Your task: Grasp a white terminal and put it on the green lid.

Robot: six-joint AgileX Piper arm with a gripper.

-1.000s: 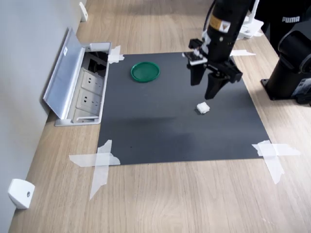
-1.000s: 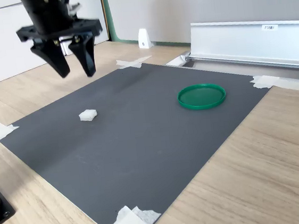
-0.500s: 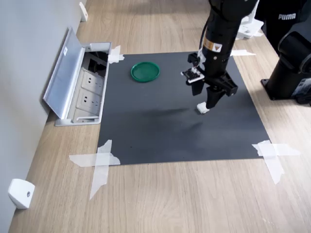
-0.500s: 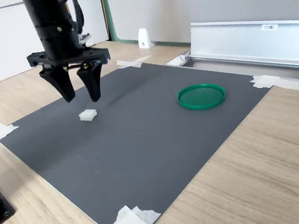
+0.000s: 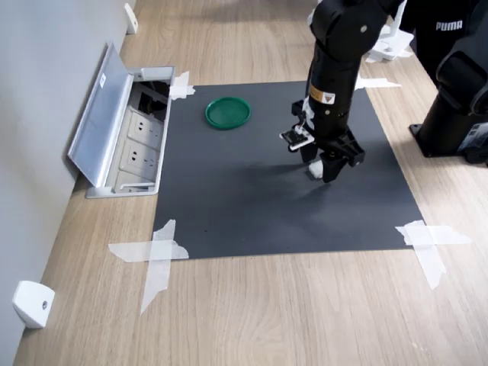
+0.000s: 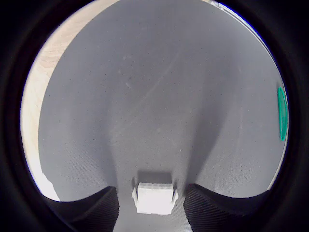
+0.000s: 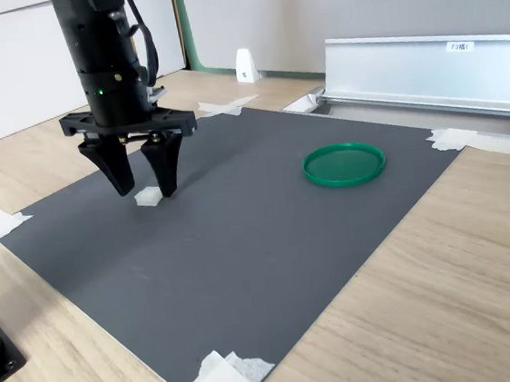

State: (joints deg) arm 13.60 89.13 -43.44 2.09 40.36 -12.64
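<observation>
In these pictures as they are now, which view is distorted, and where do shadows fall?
The wrist view is a fisheye circle with a black border, and the green lid is squeezed at its edge; shadows lie around the white terminal. The first exterior view shows a soft shadow on the mat beside the pincer.

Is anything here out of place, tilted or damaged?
Nothing stands out. The white terminal sits flat on the dark mat between the open gripper fingers, and the green lid lies flat, apart.
</observation>
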